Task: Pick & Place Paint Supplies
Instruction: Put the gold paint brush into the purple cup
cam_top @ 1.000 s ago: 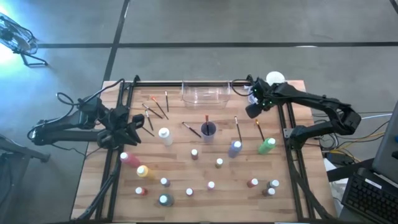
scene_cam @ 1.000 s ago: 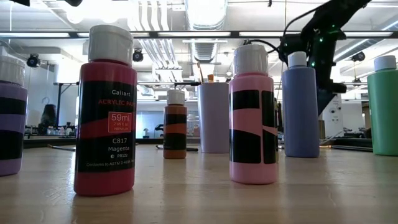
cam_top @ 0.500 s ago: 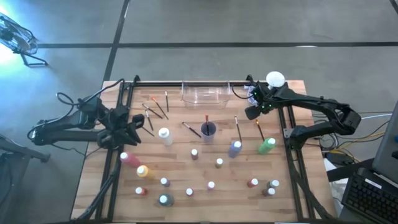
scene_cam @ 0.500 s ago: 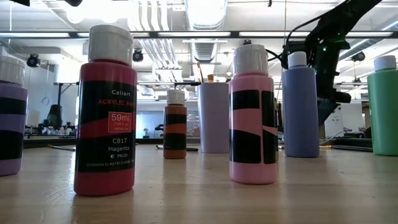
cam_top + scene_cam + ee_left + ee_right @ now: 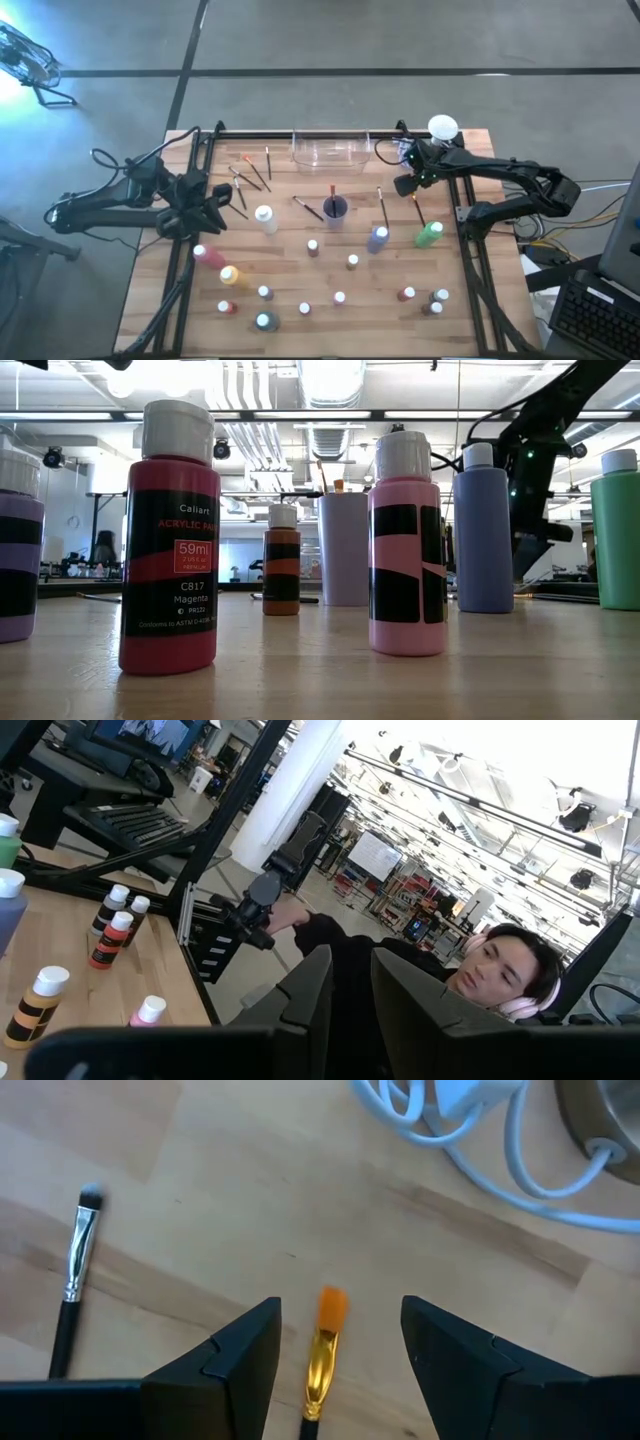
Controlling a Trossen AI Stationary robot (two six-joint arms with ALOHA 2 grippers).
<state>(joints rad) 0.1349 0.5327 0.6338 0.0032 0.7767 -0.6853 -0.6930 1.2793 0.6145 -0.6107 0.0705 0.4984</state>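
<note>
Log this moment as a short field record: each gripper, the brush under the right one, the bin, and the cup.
right gripper: open, over the table's far right part, fingers either side of the orange-tipped brush
orange-tipped brush: flat on the table, not held
second brush: lying beside it, apart
left gripper: at the table's left edge, holding nothing visible
clear bin: far edge, middle
purple cup: upright, brush standing in it

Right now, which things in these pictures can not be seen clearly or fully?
- Orange-tipped brush, right wrist view: its handle is cut off by the picture edge, between the open right gripper fingers.
- Grey-tipped brush, same view: its lower handle goes behind a finger.
- Green bottle, low view: cut by the edge.
- Clear bin, high view: contents too faint to tell.
</note>
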